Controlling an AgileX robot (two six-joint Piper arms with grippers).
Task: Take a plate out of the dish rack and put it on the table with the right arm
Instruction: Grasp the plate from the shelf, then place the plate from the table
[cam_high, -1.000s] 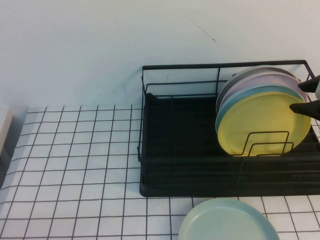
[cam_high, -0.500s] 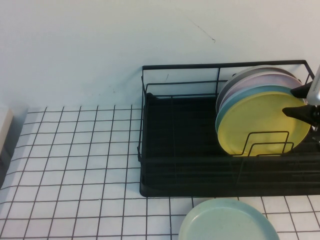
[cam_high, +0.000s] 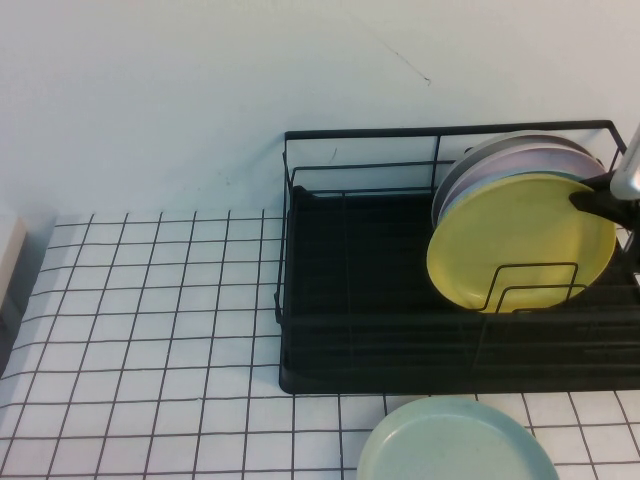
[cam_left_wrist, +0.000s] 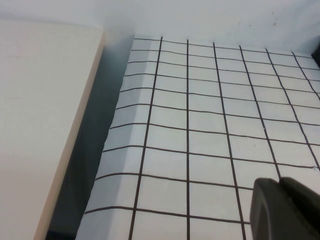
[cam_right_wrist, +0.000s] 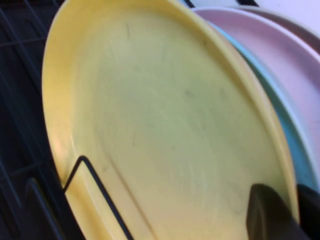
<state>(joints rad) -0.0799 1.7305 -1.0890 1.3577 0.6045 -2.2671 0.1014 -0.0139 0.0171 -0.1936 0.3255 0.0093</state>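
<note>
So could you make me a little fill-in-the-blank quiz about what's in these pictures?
1. The right gripper has its jaws closed on the rim of the ____ plate.
2. That plate still stands in the black dish ____.
3. The plate lying flat on the table, in front of the rack, is pale ____.
4. The left gripper hangs over the ____.

Missing words: yellow; rack; green; table

The round yellow plate (cam_high: 520, 240) has a smooth matt finish. The black wire dish rack (cam_high: 340, 170) looks like coated metal, faintly shiny. The white gridded table (cam_high: 150, 320) is flat and matt. The right gripper (cam_high: 612, 190) at the plate's rim shows black matt plastic and silvery metal.
</note>
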